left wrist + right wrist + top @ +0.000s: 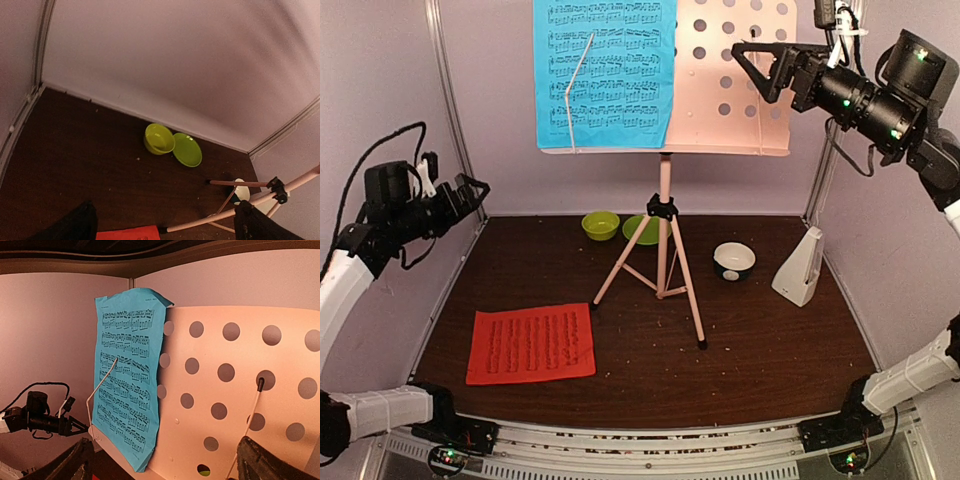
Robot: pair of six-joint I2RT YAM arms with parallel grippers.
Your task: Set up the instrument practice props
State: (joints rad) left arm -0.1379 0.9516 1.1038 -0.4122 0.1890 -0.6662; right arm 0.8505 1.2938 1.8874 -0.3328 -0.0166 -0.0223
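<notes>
Music stand (pixel 663 215): upright at the back-centre of the table (pixel 770 340), tripod legs spread. The blue sheet (pixel 605 75) covers the left half of its desk (pixel 735 90), and the right half is bare. The red sheet (pixel 532 343) lies flat at front-left, close by the stand's left foot. The metronome (pixel 800 268) stands by the right wall.

Right gripper (pixel 750 68): raised beside the desk's right edge, jaws spread, holding nothing. Left gripper (pixel 475 195): raised at far left, jaws wide, empty.

Step in hand, as I judge it: get the red sheet onto the bare half.
- It lies flat, so pinch one corner or edge rather than pressing down on it.
- Seat the lower edge on the ledge and tuck it behind the right wire retainer (pixel 252 410).
- The tripod looks light, so push gently or the blue sheet may shake loose.
- Approach wide of the legs.

Views compared:
- Right wrist alone shows the retainer lying against the bare desk and the blue sheet's right edge lifting away. It shows a sliver of red sheet but no metronome.
- Top view gives the floor layout: lime bowl (pixel 600 224) and lime plate (pixel 640 230) behind the legs, white bowl (pixel 734 260) to the right.
- Left wrist sees bowl, plate, legs and a sliver of red sheet, but no desk.
</notes>
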